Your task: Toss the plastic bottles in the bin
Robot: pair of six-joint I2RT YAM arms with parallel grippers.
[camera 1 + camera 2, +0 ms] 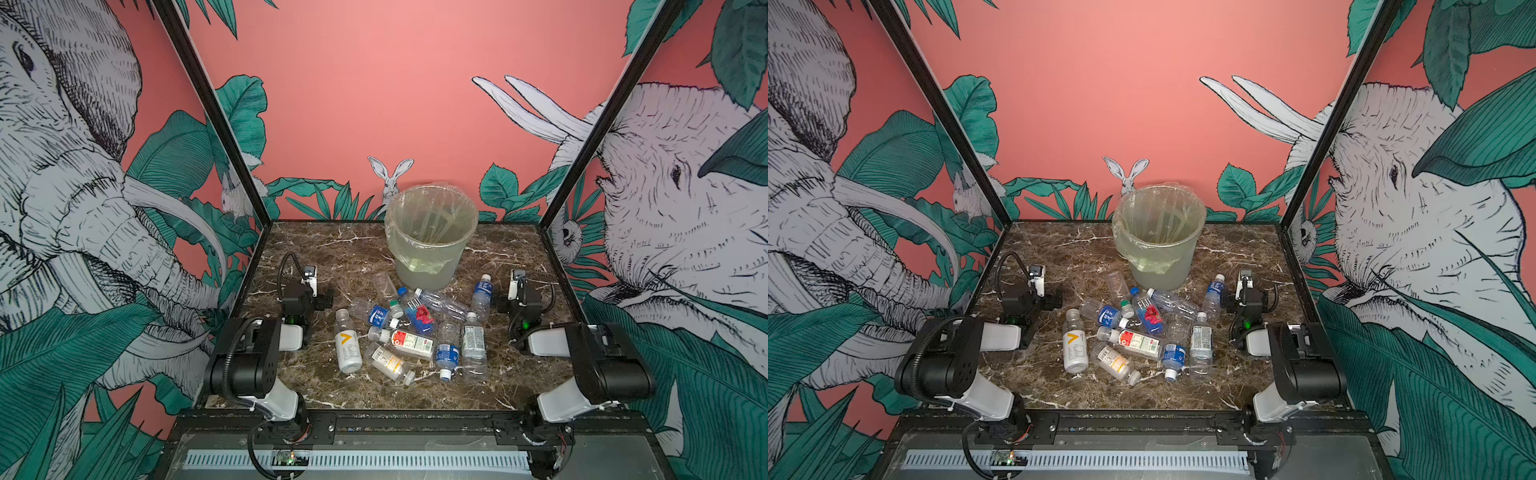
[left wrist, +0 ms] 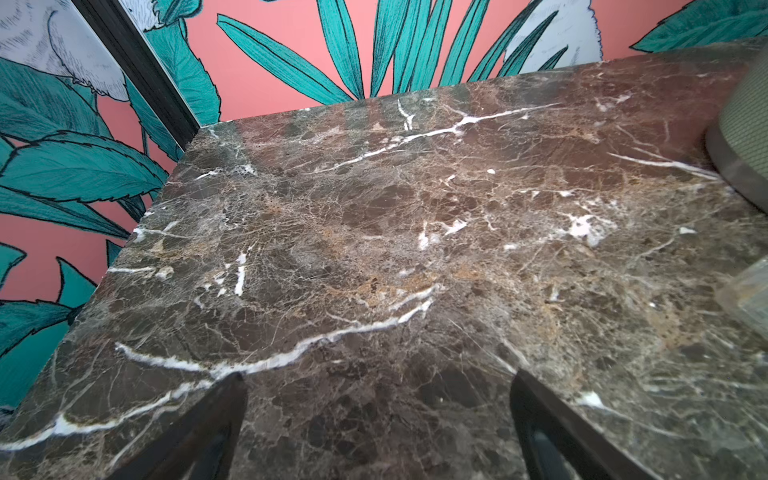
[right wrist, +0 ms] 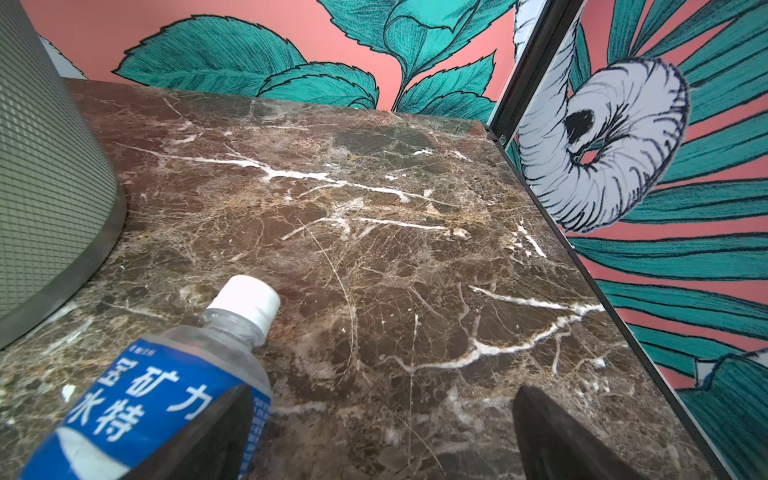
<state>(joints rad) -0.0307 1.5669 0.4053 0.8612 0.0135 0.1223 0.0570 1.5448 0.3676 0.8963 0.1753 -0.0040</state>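
- The bin [image 1: 428, 253] is standing upright at the far middle of the marble worktop [image 1: 328, 245]. A clear yellowish bag [image 1: 417, 259] is lining it and hanging over its rim.
- The plastic bottles [image 1: 409, 332] are lying in a loose heap on the worktop, just on the near side of the bin and between the two arms. Several are touching or overlapping.
- A white bottle with a yellow mark [image 1: 347, 349] is lying at the left edge of the heap, its cap pointing to the far side.
- A blue-labelled bottle [image 1: 482, 293] with a white cap is lying at the far right of the heap, near the bin's base and just beside the right tool.
- The left tool [image 2: 378, 382] is sitting low over bare worktop left of the heap. Its jaws are spreading wide and gripping nothing.
- The right tool [image 3: 382, 399] is sitting low over the worktop right of the heap, jaws spread wide with only marble between them. In the right wrist view one finger is overlapping the blue-labelled bottle, and contact cannot be told.
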